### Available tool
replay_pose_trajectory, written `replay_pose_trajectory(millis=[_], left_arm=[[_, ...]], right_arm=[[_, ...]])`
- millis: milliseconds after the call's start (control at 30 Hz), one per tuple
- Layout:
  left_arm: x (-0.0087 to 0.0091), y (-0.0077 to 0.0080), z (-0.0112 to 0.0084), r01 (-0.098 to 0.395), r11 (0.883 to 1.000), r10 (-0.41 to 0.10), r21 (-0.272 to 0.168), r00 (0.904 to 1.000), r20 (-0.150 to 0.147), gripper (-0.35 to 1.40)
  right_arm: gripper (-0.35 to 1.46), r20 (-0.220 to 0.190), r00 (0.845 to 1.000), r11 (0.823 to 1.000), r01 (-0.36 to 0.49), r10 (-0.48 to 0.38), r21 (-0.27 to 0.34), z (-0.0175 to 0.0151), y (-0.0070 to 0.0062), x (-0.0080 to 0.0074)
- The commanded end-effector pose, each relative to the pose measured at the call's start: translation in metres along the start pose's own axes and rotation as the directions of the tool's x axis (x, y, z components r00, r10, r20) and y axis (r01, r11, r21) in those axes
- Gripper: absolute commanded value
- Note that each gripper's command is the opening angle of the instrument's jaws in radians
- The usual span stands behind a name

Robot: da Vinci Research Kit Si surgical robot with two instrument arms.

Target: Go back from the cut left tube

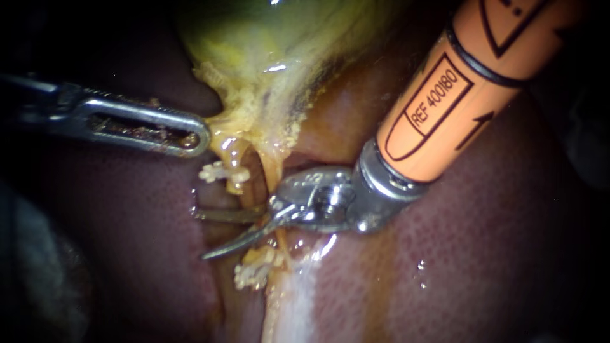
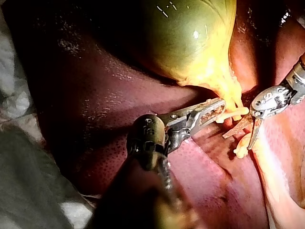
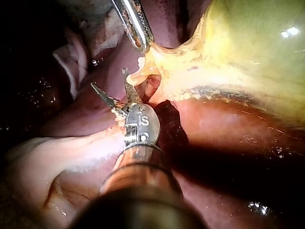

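While my left instrument (image 1: 201, 134) is clamping its jaws on the yellow fringe below the gallbladder (image 1: 273, 38), my right instrument (image 1: 202, 235) is holding its blades narrowly apart over the liver (image 1: 127, 254). I am seeing the upper stump of the cut left tube (image 1: 246, 190) hanging from that fringe and ending above the blades.
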Motion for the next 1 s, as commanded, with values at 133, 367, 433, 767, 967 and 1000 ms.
replay_pose_trajectory(millis=[133,367,433,767,967,1000], left_arm=[[0.0001,-0.0002,0.0,0.0,1.0,0.0,0.001,1.0,-0.001,-0.35],[0.0002,-0.0012,-0.0004,-0.002,1.0,0.002,0.006,1.0,-0.004,-0.35],[0.0003,-0.0016,-0.0005,-0.002,1.0,0.002,0.008,1.0,-0.005,-0.35],[0.0003,-0.0023,-0.0005,-0.003,1.0,0.004,0.01,1.0,-0.007,-0.35],[0.0003,-0.0024,-0.0005,-0.004,1.0,0.004,0.01,1.0,-0.007,-0.35],[0.0003,-0.0024,-0.0005,-0.004,1.0,0.004,0.01,1.0,-0.007,-0.35]], right_arm=[[1.13,-0.003,1.0,1.0,0.022,-0.022,-0.001,-0.0006,-0.0003,0.0001],[1.43,-0.094,0.991,0.982,0.077,-0.094,-0.174,-0.0032,-0.0028,-0.0003],[1.43,-0.101,0.985,0.968,0.111,-0.137,-0.224,-0.0045,-0.0037,-0.0005],[1.43,0.069,0.966,0.877,0.255,-0.248,-0.407,-0.0131,-0.0061,-0.0005],[1.45,0.153,0.956,0.834,0.292,-0.25,-0.468,-0.0177,-0.0066,-0.0027],[1.45,0.164,0.955,0.827,0.296,-0.247,-0.477,-0.0183,-0.0066,-0.003]])
